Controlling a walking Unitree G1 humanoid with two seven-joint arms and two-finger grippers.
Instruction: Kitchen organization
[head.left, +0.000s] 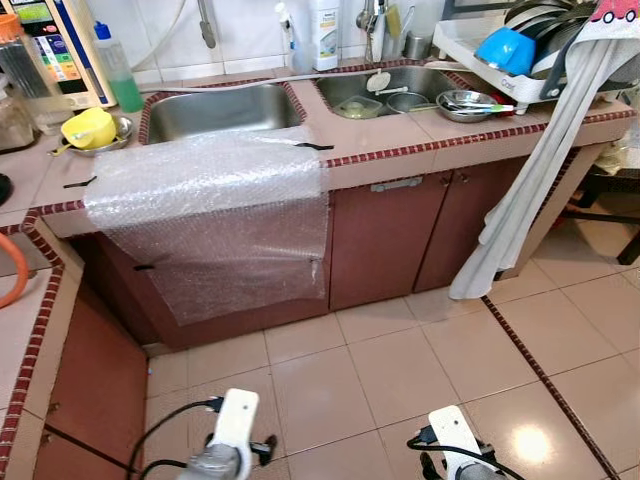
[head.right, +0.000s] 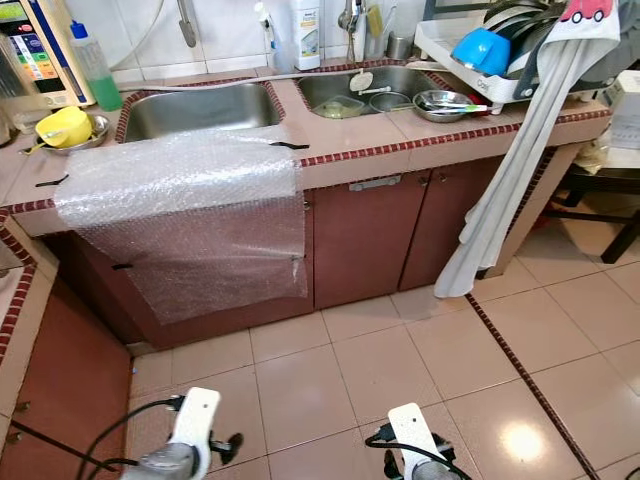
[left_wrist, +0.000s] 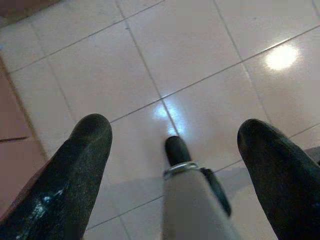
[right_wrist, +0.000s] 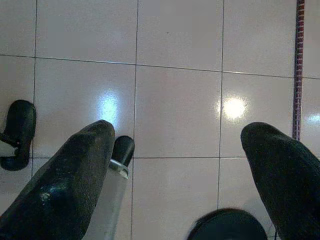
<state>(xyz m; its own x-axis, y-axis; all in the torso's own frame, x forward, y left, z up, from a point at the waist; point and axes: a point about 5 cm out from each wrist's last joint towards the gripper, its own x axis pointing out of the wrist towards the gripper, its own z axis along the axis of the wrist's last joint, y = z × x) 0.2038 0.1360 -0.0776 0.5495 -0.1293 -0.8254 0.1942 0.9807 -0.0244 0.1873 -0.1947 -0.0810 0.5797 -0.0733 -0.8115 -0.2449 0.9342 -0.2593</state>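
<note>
Both arms hang low over the tiled floor (head.left: 400, 370), idle. Left gripper (left_wrist: 172, 145): fingers spread wide, nothing between them, floor tiles below. Right gripper (right_wrist: 177, 145): fingers also spread apart, empty, pointing at the floor.

Counter (head.left: 400, 135) ahead, tiled with red trim, brown cabinets (head.left: 385, 235) below. Double sink: left basin (head.left: 220, 110) looks bare, right basin (head.left: 400, 85) holds dishes, including a small bowl (head.left: 357, 107) and a ladle (head.left: 378, 82). Steel bowl (head.left: 465, 103) with a green-handled utensil sits on the counter just right of the right basin. Dish rack (head.left: 470, 50) at the far right of the counter, with a blue bowl (head.left: 505, 48) and plates in it. White cloth (head.left: 540, 170) hangs from the rack down past the cabinet toward the floor.

Bubble wrap (head.left: 215, 215) is taped over the counter edge in front of the left basin and drapes down the cabinet front. Yellow cup (head.left: 88, 128) rests tilted in a steel dish (head.left: 118, 135) left of the left basin. Green bottle (head.left: 115, 68) stands behind it by the wall; white bottle (head.left: 323, 35) stands between the basins at the back.

Side counter (head.left: 25, 300) runs along the left, with something orange (head.left: 10, 270) on it, cannot tell what.
</note>
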